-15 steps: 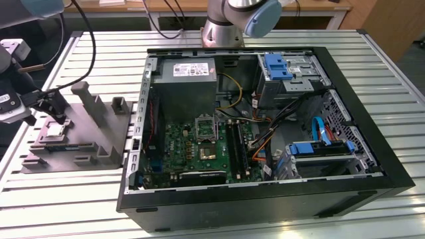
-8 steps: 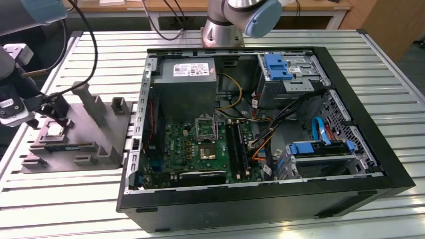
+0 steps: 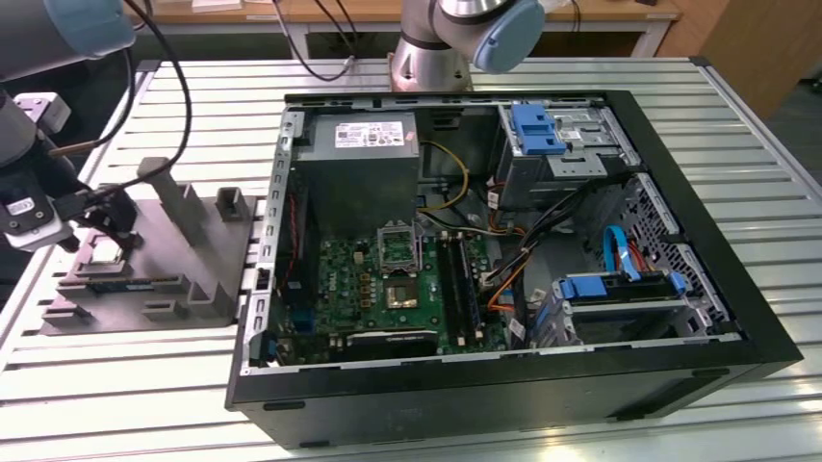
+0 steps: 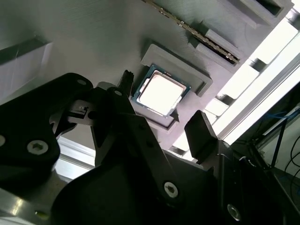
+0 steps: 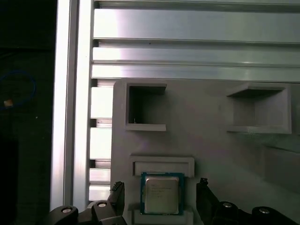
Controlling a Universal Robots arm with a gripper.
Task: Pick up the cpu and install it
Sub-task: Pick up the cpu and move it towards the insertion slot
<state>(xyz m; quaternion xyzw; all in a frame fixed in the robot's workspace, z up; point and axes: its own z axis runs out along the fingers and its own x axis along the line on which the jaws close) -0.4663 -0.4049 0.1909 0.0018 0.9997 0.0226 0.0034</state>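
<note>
The cpu (image 3: pixel 103 253) is a small flat square chip with a silvery top. It lies in a shallow pocket of a grey holder block (image 3: pixel 180 279) at the exterior view's left, outside the computer case. My gripper (image 3: pixel 106 231) hovers just over it and is open. In both wrist views the black fingers (image 4: pixel 125 82) stand on either side of the cpu (image 4: pixel 161 90), apart from its edges. The first wrist view shows the cpu (image 5: pixel 161 193) lying flat between the two fingertips (image 5: pixel 117 193). The motherboard socket (image 3: pixel 400 291) lies inside the case, with its metal frame (image 3: pixel 397 245) beside it.
The open black computer case (image 3: pixel 719 375) takes up the middle and the exterior view's right, with a grey power supply (image 3: pixel 364 159), drive cages and loose cables inside. The holder block has raised posts (image 3: pixel 173 197) and empty pockets (image 5: pixel 145 110). A second arm's base (image 3: pixel 430 58) stands behind the case.
</note>
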